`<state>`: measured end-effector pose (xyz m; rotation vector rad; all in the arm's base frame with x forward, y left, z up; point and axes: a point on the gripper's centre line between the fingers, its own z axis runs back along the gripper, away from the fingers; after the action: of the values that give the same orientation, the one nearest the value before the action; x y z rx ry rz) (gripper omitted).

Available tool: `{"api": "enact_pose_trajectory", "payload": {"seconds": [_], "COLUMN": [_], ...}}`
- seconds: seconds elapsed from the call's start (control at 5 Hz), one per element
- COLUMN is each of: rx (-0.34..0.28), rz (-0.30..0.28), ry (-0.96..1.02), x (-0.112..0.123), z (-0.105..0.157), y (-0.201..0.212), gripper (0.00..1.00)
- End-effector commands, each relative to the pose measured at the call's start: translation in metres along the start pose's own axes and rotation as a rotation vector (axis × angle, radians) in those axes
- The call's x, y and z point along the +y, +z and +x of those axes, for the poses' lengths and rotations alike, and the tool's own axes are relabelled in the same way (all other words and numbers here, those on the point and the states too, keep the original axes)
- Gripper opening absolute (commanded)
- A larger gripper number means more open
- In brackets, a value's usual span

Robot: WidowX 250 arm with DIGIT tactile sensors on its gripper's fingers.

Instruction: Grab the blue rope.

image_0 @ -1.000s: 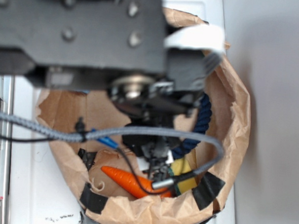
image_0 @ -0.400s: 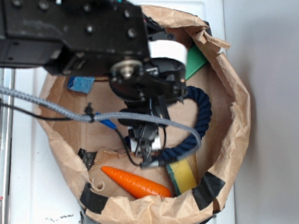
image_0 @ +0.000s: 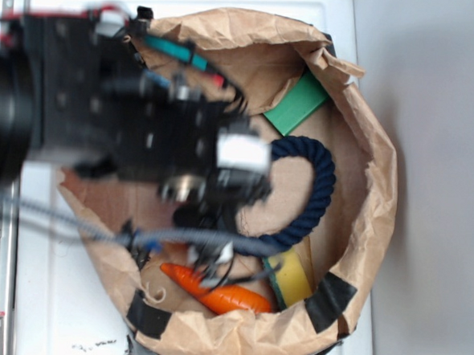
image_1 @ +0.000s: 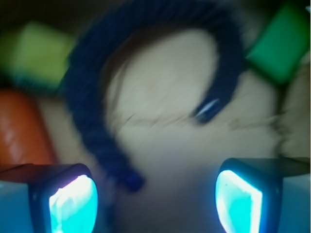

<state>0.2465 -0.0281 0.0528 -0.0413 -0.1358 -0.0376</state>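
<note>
The blue rope [image_1: 97, 131] is seen curved like an arch on the floor of the paper bag [image_0: 373, 194], between the carrot [image_0: 214, 293] and the green block [image_0: 299, 105]. The claw [image_1: 155, 194] is held wide open and empty, so that one end can be taken.

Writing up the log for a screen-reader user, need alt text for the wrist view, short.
Blurred close-up from the wrist camera: the blue rope curves in an arch over brown paper, both its ends pointing down toward the open jaws, which hold nothing. An orange carrot lies at left, a green block at upper right.
</note>
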Motion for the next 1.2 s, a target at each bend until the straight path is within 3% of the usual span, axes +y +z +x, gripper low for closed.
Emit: {"api": "enact_pose_trajectory", "payload": {"seconds": [0.0, 0.2, 0.4, 0.6, 0.8, 1.0], "rx": [-0.09, -0.092, -0.071, -0.07, -0.046, 0.006], "rz": [0.046, 0.057, 0.056, 0.059, -0.003, -0.057], "ry": [-0.034, -0.02, -0.004, 0.001, -0.012, -0.05], "x": [-0.019, -0.019, -0.02, -0.02, -0.008, 0.011], "z": [-0.006, -0.003, 0.01, 0.014, 0.014, 0.018], "y": [-0.016, -0.019, -0.022, -0.017, 0.003, 0.027], "gripper": [1.0, 0.31, 0.0, 0.87, 1.0, 1.0]}}
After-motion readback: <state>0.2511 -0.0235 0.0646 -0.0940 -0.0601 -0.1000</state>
